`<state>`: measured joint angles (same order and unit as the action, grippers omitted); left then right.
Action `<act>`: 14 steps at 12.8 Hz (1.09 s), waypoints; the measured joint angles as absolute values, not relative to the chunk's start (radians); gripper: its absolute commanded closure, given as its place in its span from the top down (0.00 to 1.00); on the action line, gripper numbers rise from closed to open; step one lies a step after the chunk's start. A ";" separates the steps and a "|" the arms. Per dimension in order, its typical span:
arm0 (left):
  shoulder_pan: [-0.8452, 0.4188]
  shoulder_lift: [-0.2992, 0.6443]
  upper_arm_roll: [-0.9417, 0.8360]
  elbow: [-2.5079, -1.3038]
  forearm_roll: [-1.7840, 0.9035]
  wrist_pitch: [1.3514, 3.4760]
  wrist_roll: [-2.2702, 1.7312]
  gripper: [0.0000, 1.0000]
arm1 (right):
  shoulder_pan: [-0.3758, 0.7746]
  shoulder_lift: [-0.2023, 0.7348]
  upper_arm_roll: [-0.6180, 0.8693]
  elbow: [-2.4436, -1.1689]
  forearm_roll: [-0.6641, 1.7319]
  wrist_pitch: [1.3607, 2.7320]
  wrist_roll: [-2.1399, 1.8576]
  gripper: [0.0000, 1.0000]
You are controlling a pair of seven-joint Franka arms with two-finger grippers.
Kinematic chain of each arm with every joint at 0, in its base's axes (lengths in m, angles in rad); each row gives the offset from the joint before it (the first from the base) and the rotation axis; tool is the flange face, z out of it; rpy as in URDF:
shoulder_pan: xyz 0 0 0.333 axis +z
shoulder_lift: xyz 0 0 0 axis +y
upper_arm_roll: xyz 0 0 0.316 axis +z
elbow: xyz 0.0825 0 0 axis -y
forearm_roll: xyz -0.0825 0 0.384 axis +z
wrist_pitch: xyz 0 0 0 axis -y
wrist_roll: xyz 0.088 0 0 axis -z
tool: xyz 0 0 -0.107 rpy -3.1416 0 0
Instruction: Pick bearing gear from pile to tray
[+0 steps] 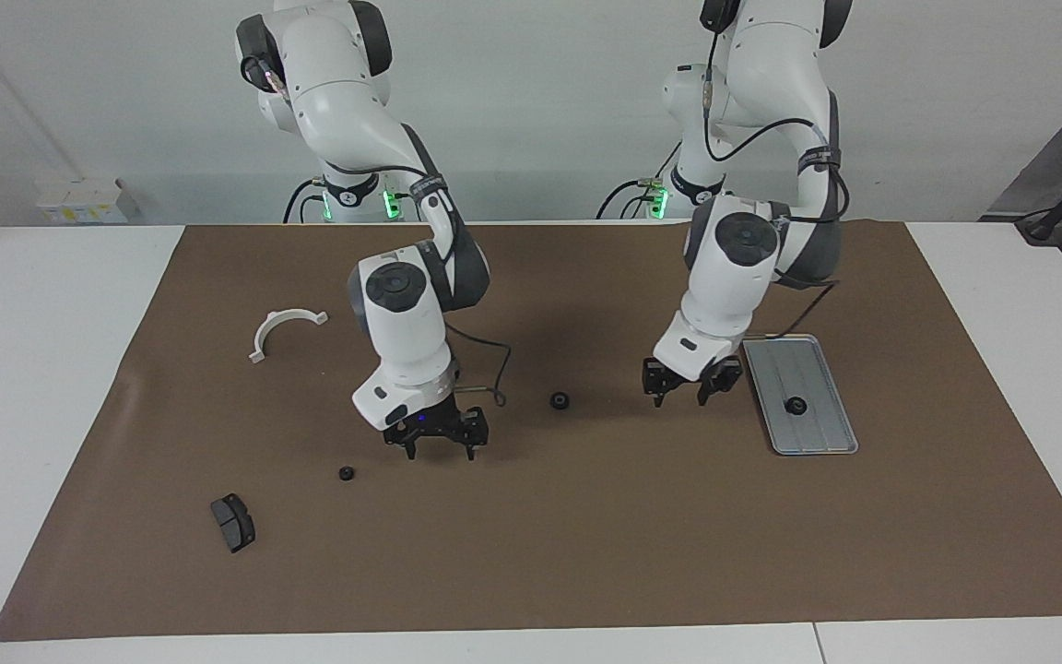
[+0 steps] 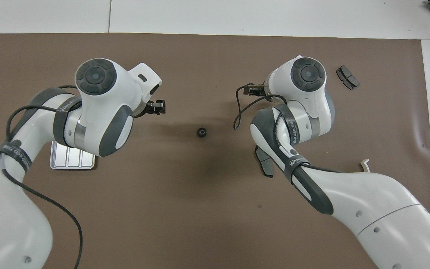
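Facing view, my left end effector [image 1: 687,389] hanging spread and empty beside the tray [image 1: 821,433] holding one gear [image 1: 796,405], my right end effector [image 1: 438,444] hanging spread near another gear [image 1: 346,474].

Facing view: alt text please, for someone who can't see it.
One small black round gear lies in the ribbed silver-grey metal tray, while two more, one mid-mat and one near the dark grey curved pad, sit on the brown mat. The open left gripper and open right gripper hang empty over the mat.
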<state>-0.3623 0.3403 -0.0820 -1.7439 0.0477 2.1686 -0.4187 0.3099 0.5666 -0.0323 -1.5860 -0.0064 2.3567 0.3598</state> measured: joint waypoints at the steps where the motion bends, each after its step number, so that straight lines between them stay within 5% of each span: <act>1: -0.398 0.346 -0.082 -1.732 0.048 2.169 -0.463 0.70 | 0.280 0.567 -0.031 -1.588 -0.006 2.356 0.321 1.00; 10: -0.548 0.474 -0.080 -1.656 0.045 2.256 -0.564 0.70 | 0.154 0.574 -0.027 -1.627 -0.006 2.325 0.186 0.99; 11: -0.557 0.492 -0.080 -1.656 0.045 2.267 -0.569 0.69 | 0.153 0.575 -0.027 -1.629 -0.006 2.325 0.186 0.96; 14: -0.562 0.515 -0.079 -1.660 0.045 2.273 -0.571 0.67 | 0.153 0.578 -0.027 -1.636 -0.006 2.325 0.186 0.64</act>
